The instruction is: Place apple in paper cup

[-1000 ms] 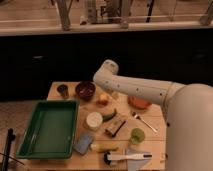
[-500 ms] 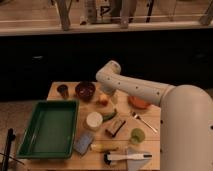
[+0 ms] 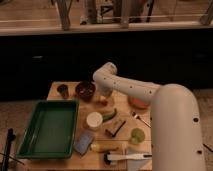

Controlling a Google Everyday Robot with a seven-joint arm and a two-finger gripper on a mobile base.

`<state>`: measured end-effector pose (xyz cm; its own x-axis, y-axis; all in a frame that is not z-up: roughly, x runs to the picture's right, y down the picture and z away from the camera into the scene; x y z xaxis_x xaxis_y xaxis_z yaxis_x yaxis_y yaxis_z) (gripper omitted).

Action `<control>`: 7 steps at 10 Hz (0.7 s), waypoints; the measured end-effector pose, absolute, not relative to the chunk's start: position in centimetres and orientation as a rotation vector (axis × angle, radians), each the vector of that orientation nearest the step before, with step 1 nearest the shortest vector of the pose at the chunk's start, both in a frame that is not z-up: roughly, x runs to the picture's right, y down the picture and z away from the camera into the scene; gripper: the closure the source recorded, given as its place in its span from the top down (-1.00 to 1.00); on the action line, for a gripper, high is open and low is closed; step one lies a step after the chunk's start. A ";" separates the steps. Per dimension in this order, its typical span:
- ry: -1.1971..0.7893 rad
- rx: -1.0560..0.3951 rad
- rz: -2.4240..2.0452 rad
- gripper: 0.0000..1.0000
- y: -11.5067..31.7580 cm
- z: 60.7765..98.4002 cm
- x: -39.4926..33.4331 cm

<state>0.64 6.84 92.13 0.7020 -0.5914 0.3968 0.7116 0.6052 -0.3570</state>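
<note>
Gripper (image 3: 105, 95) low over the wooden table (image 3: 54, 95), directly above the apple (image 3: 103, 102), whether it is clamped on the fruit cannot be told, apple just right of a dark bowl (image 3: 85, 90), paper cup (image 3: 93, 120) nearer the front, apart from the apple

Your robot's arm (image 3: 150, 95) is white all over, smooth and a bit shiny. The part nearest you is a big fat round tube, like a barrel. Further along it gets thinner, and there is a round knob like an elbow at the bend. The gripper (image 3: 105, 94) is at the thin end, low over the back of the counter (image 3: 54, 91). It looks pale too.
</note>
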 end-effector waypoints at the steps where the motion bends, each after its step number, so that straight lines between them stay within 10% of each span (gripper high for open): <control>1: -0.252 -0.526 -0.766 0.33 7.0 92.4 0.6; 7: -0.300 -0.540 -0.776 -0.87 7.3 93.3 0.1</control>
<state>0.05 7.30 93.34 0.6813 -0.5804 0.4461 0.7296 0.5883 -0.3487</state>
